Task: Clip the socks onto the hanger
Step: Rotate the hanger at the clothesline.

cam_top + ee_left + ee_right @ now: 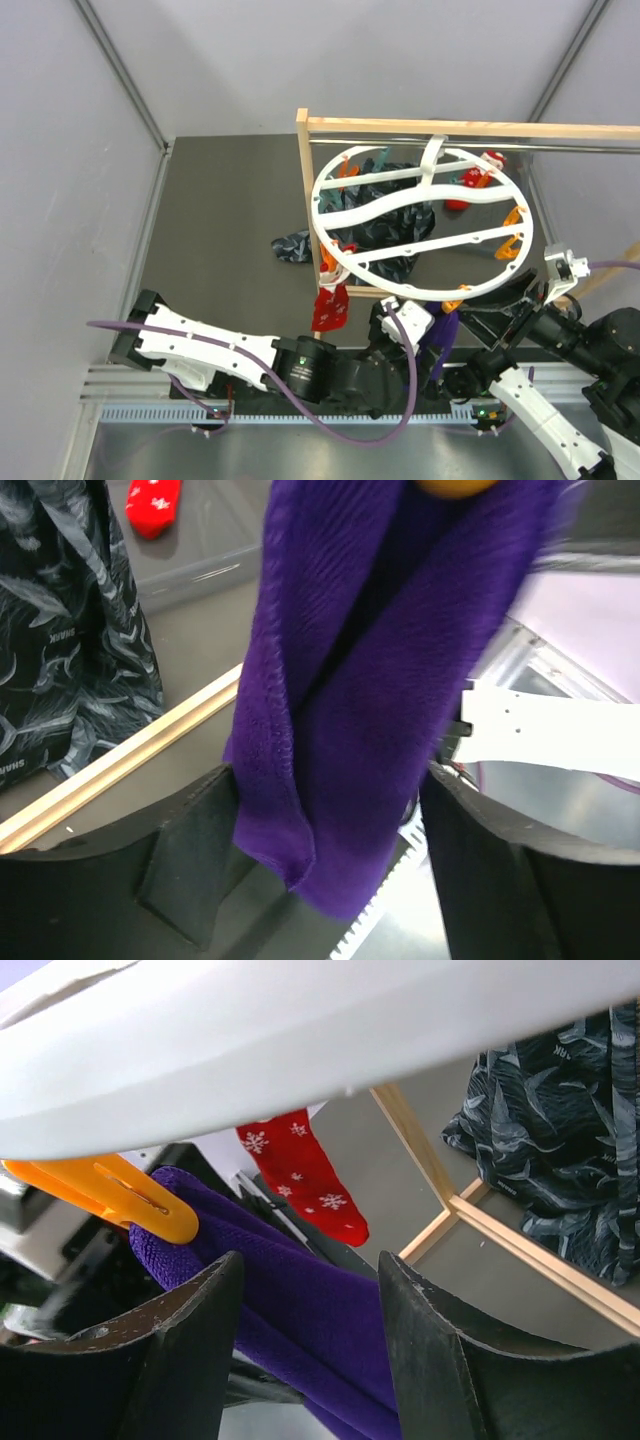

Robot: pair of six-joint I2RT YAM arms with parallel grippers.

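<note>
Hanger [345, 175] hangs from the wooden rack [302, 190], its rim within reach of both arms.

Purple sock [370, 700] hangs by its top from an orange clip [110, 1192] on the near rim, so we judge this one clipped.

Left gripper [335, 880]: fingers spread wide, with the sock's lower end drooping between them. It may brush one finger, but the close view is too blurred for us to be sure. Nothing is pinched.

Right gripper [310, 1350]: spread and empty, just under the rim beside that clip, probably there to work it.

Red sock [300, 1175] hangs beyond. Dark patterned bag lies further back.
</note>
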